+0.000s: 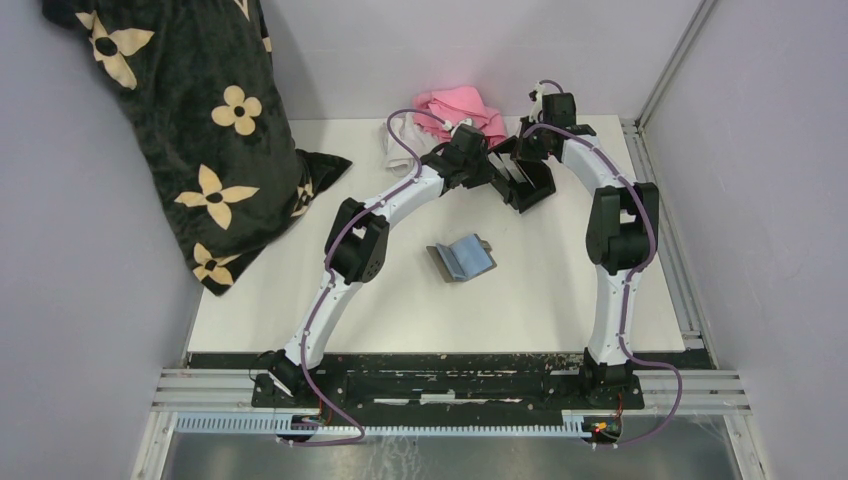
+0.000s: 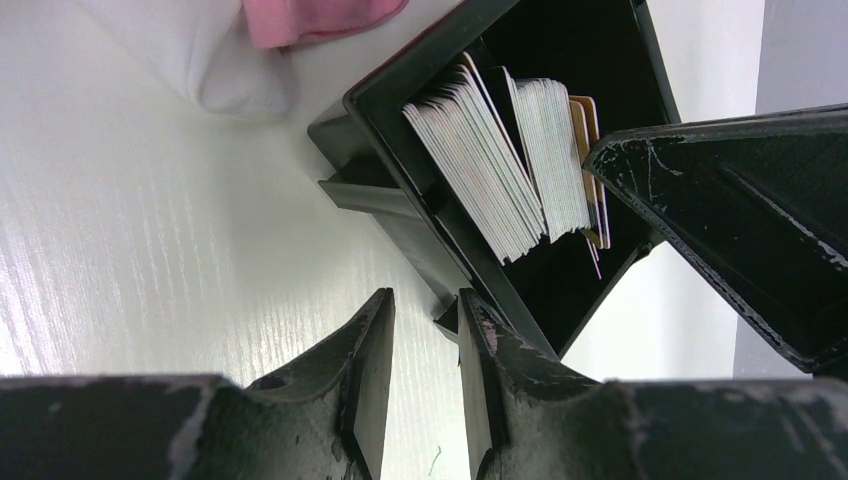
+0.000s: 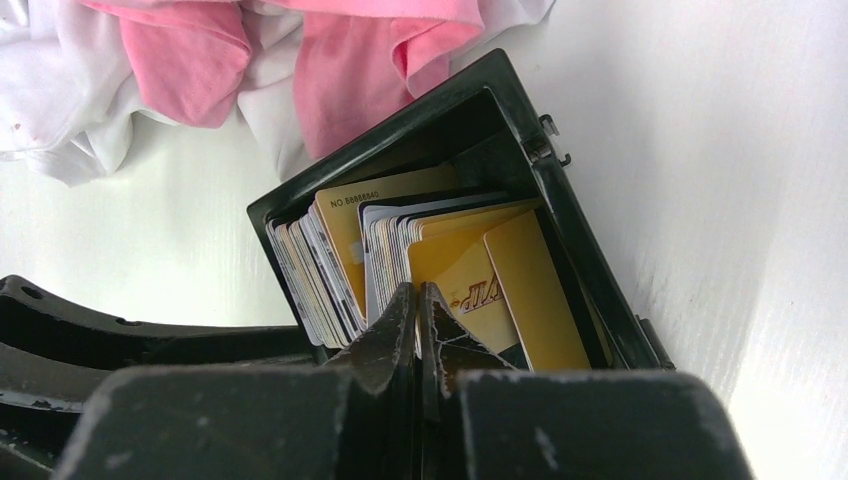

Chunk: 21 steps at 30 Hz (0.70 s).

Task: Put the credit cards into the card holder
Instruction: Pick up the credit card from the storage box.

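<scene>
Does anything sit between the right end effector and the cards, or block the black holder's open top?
Nothing visible does. The right end effector sits at the tan and white credit cards standing in the black plastic card holder. The crumpled pink cloth lies outside its far wall; the left end effector is at its outer edge.

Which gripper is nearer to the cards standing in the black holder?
Right. The right gripper, tips shut, is at the cards inside the card holder; the left gripper sits outside its wall.

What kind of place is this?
Likely a lab robot cell: two arms bolted to an aluminium rail, a white table boxed in by plain grey panels, staged props like the card holder.
</scene>
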Each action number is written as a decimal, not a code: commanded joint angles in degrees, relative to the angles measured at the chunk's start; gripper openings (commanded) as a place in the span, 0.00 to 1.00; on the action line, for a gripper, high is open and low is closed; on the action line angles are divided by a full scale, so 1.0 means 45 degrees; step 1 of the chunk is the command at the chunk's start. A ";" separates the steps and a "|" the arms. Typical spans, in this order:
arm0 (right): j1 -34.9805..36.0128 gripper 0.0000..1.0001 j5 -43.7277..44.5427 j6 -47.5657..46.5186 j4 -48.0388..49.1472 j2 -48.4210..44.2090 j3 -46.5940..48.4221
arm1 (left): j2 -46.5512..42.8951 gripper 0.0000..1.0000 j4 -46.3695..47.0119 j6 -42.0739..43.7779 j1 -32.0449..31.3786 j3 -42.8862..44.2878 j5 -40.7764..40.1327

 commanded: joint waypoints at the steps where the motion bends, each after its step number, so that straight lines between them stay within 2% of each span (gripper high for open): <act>1: 0.0058 0.05 -0.0202 0.0198 0.0203 -0.0966 0.0031 | 0.0119 0.37 0.0514 -0.0436 -0.0170 0.0715 -0.0073; 5: 0.0043 0.06 -0.0213 0.0214 0.0132 -0.0944 0.0099 | 0.0114 0.37 0.0505 -0.0441 -0.0185 0.0734 -0.0061; 10: 0.0060 0.01 -0.0155 0.0188 0.0092 -0.1078 0.0086 | 0.0090 0.37 0.0495 -0.0436 -0.0189 0.0725 -0.0076; 21: 0.0153 0.01 0.0603 -0.0093 -0.0048 -0.1808 -0.0236 | -0.0170 0.37 0.0399 -0.0271 -0.0190 0.0392 -0.0140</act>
